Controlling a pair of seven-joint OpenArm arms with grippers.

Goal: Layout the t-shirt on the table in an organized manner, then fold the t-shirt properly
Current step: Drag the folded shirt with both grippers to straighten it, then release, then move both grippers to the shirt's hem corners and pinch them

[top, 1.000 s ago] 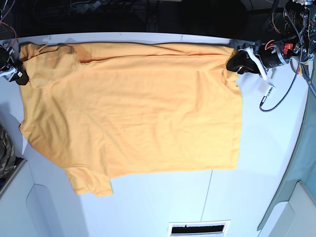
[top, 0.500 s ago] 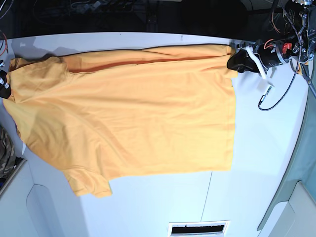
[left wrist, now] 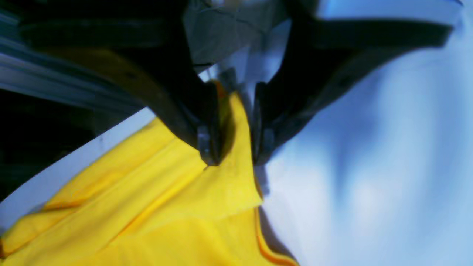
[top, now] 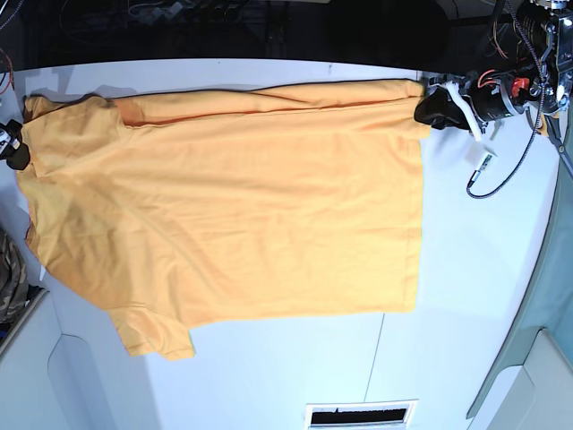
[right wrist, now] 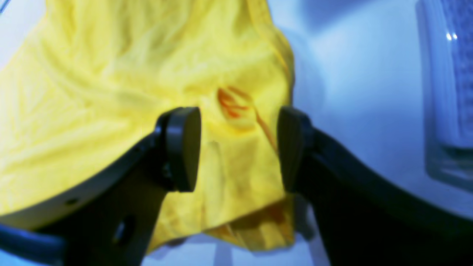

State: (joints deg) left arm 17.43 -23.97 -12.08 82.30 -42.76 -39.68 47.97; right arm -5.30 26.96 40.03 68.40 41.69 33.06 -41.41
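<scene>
- White table (top: pixel 466 296) under bright light, dark background behind its far edge.
- Orange-yellow t-shirt (top: pixel 233 206) spread nearly flat across table, one sleeve at near left, folded band along far edge.
- Left gripper (left wrist: pixel 233 147) at far right corner, jaws pinched onto a fold of shirt hem.
- Right gripper (right wrist: pixel 238 147) at far left edge, jaws spread apart, shirt cloth lying between the pads (right wrist: pixel 183 147) but not clamped.
</scene>
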